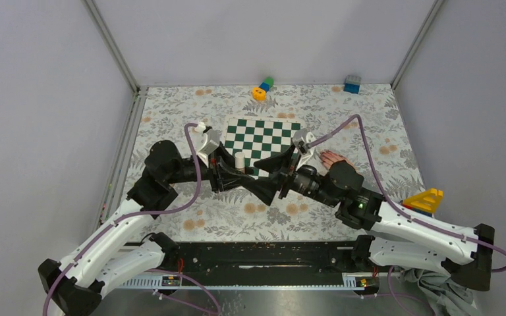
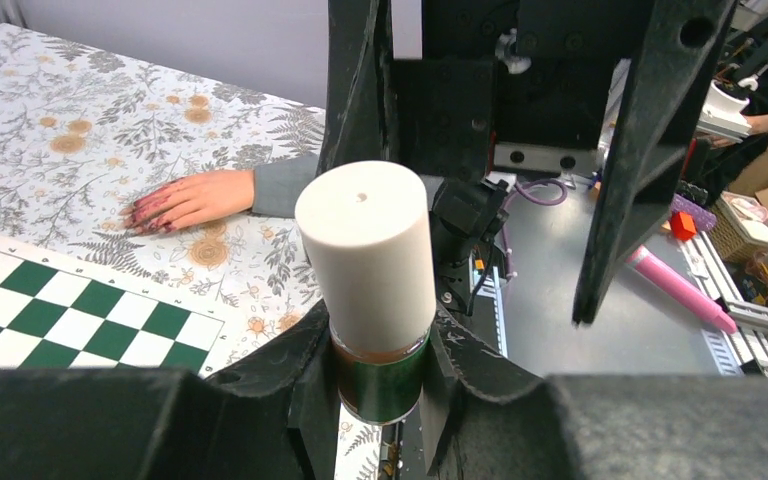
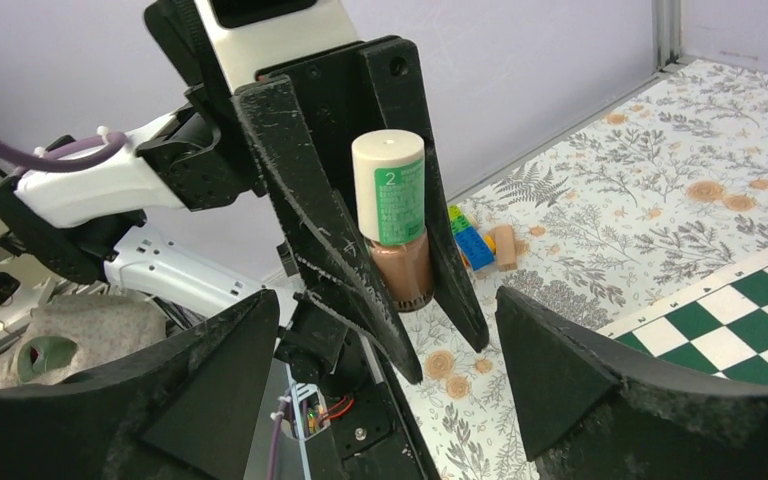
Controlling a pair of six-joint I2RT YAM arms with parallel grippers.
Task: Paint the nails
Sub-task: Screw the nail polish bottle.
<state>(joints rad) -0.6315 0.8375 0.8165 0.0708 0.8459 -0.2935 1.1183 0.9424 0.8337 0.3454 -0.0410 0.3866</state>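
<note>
My left gripper (image 2: 380, 350) is shut on a nail polish bottle (image 2: 380, 380) with brown polish, a green label and a white cap (image 2: 365, 250) screwed on. The same bottle (image 3: 392, 215) shows upright between the left fingers (image 3: 310, 230) in the right wrist view. My right gripper (image 3: 388, 300) faces it, open, its jaws wide apart and touching nothing. Over the table the two grippers meet at the chessboard's near edge, left gripper (image 1: 237, 172) against right gripper (image 1: 267, 178). A hand (image 2: 195, 198) in a grey sleeve lies flat on the floral cloth, with reddish nails (image 2: 145, 215). From above, the hand (image 1: 335, 158) lies behind the right arm.
A green and white chessboard (image 1: 263, 135) lies mid-table. Toy blocks (image 1: 262, 87) and a blue block (image 1: 352, 83) sit by the back wall. A yellow object (image 1: 425, 197) rests at the right. A pink pen-like item (image 2: 675, 285) lies off the table's near edge.
</note>
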